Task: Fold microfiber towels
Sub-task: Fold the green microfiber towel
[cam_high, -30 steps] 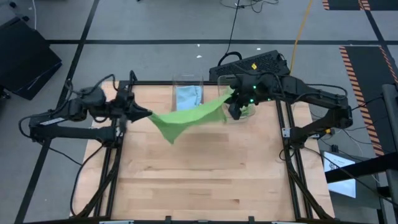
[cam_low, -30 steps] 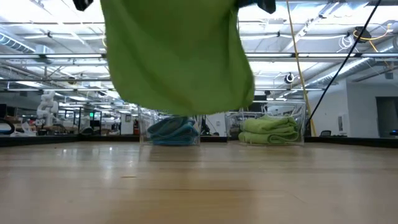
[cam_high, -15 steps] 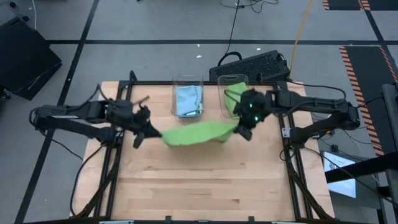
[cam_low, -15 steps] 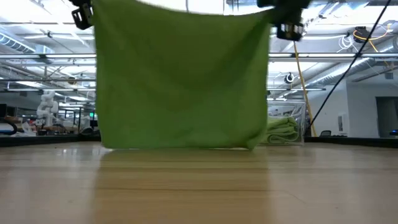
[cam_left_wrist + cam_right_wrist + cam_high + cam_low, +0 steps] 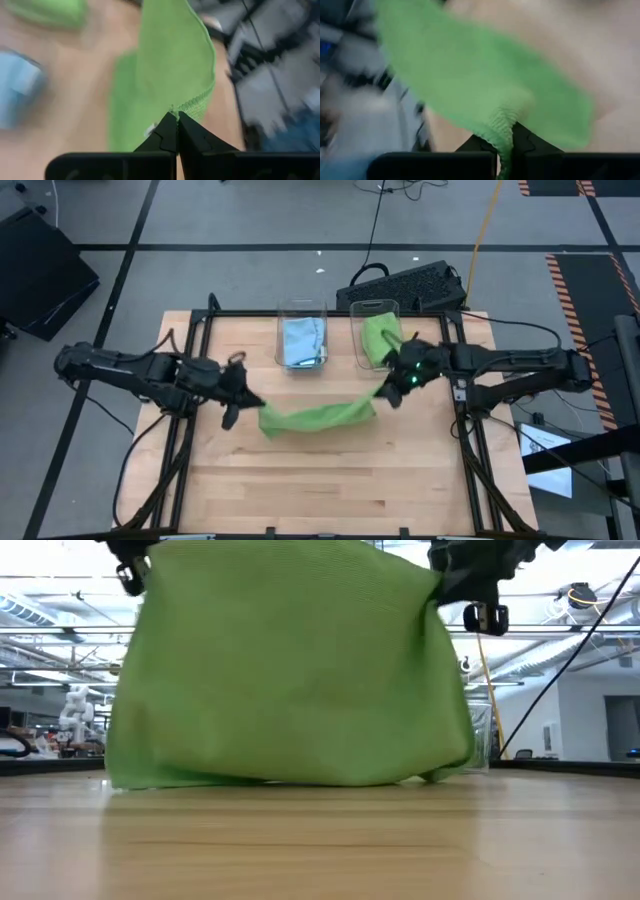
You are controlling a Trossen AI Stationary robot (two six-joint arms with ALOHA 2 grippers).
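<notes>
Left gripper (image 5: 243, 394) is seen clamped on one top corner of a lime green towel (image 5: 318, 416), the fingertips pinched together on the hem in the left wrist view (image 5: 175, 131). Right gripper (image 5: 390, 393) is likewise closed on the opposite top corner, with cloth bunched between its fingers in the right wrist view (image 5: 506, 142). The towel is held stretched between the two arms over the middle of the wooden table (image 5: 330, 480), in front of the two clear bins.

In the low view the towel (image 5: 290, 670) hangs as a broad sheet and its lower edge is seen resting on the tabletop, slightly rumpled at both ends. The corner grips are judged to be chosen so that the cloth is kept spread by its own weight and can be laid flat without creases. A slight sag is noted along the top edge between the grippers.

Behind, a light blue towel (image 5: 302, 340) is kept in the left-hand bin (image 5: 301, 310) and green cloth (image 5: 379, 337) in the right-hand bin (image 5: 372, 308); the bins are judged to be for sorting by colour.

Stage is judged as early: the towel is spread out, and no fold is made yet. A risk is noted that the bottom edge may curl under if lowered unevenly.
</notes>
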